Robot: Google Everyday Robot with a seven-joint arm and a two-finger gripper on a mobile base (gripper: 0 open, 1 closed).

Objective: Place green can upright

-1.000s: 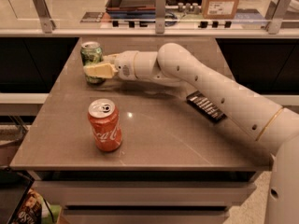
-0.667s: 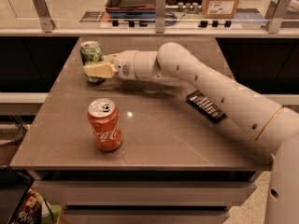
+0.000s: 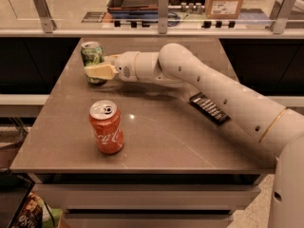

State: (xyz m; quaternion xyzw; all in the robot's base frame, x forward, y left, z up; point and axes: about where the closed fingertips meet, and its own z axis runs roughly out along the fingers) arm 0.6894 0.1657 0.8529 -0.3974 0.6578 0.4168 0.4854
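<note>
- Camera view: gripper [image 3: 95, 70] at far-left part of the table [image 3: 190, 151], wrist reaching in from the right, arm [image 3: 213, 89] stretched across the tabletop.
- Gripper is opening around the green can [image 3: 92, 55]. Near finger [image 3: 100, 71] lies across the can's lower body; far finger is hidden behind it.
- Green can sits btwn the jaws, upright, silver top up. Its base looks to be on or just off the table; can't tell which.
- Step in hand, as I read it: end of the placing. Can is upright at its spot and let go.
- Next move needs: gripper backs off to its right, away from the can.
- Red Coca-Cola can [image 3: 106, 127] stands nearer the camera than the gripper, well apart, out of that path.
- Black remote [image 3: 209, 107] lies off to gripper's right, beside the forearm; no part in this.
</note>
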